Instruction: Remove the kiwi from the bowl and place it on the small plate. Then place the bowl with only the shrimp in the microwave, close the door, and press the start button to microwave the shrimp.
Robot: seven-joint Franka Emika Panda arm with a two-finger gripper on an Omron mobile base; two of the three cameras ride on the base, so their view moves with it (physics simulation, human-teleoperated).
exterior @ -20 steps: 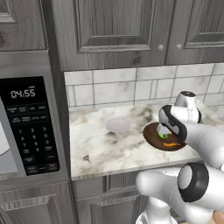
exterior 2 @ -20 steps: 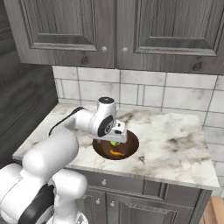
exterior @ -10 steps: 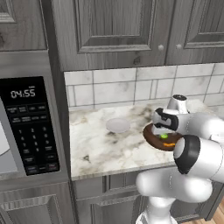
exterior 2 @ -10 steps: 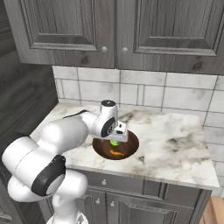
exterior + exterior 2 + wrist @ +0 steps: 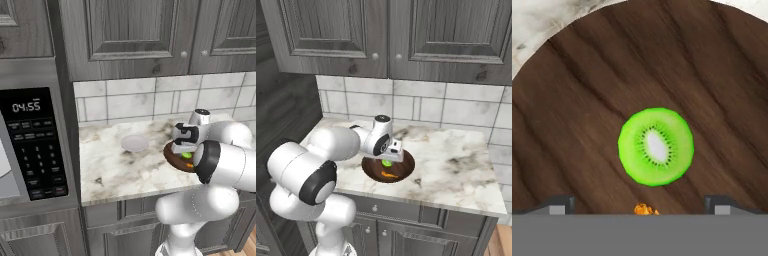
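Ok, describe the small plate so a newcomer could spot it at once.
Start at the marble counter right of the microwave. The small plate lies flat mid-counter, left of the bowl under the gripper. It is pale, bare and smaller; the bowl is dark wood.

Grey panelled cabinets [image 5: 391, 30] above; white tiled backsplash [image 5: 421, 107]; marble counter [image 5: 456, 170] below.

A kitchen: grey cabinets [image 5: 351, 30], marble counter [image 5: 456, 170], tiled backsplash [image 5: 421, 105], built-in microwave [image 5: 32, 145]

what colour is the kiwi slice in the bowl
Bright green kiwi with a white centre ringed by dark seeds, clearest in the hand view.
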